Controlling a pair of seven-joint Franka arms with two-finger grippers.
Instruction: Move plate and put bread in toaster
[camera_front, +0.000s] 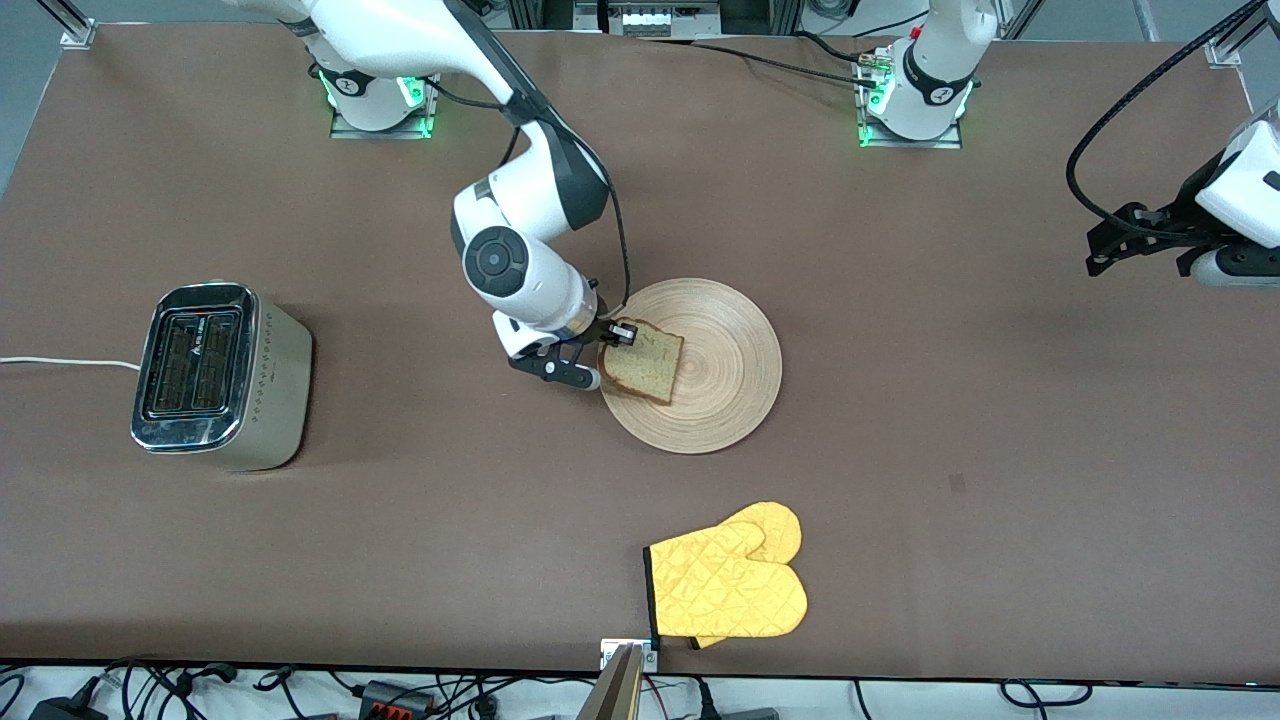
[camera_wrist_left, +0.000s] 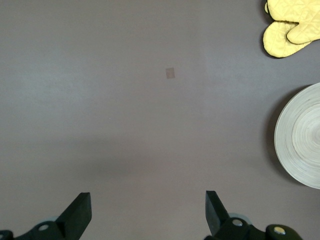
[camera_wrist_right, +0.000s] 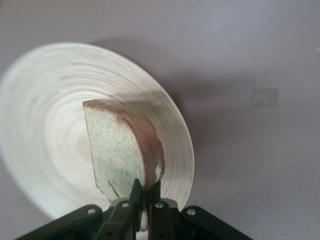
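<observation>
From the front, the right end effector (camera_front: 620, 335) pinches the bread (camera_front: 645, 364) over the plate (camera_front: 720, 370), mid-surface; the toaster (camera_front: 220, 375) sits toward the right arm's end. The left wrist shows the left end effector (camera_wrist_left: 148, 210) spread wide, empty. The right wrist shows fingers (camera_wrist_right: 134, 192) clamped on crust.

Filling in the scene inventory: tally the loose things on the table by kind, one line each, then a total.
Wooden plate: 1
Bread slice, pinched at one edge by the right gripper: 1
Toaster: 1
Yellow oven mitts, stacked: 2
Total: 5
</observation>
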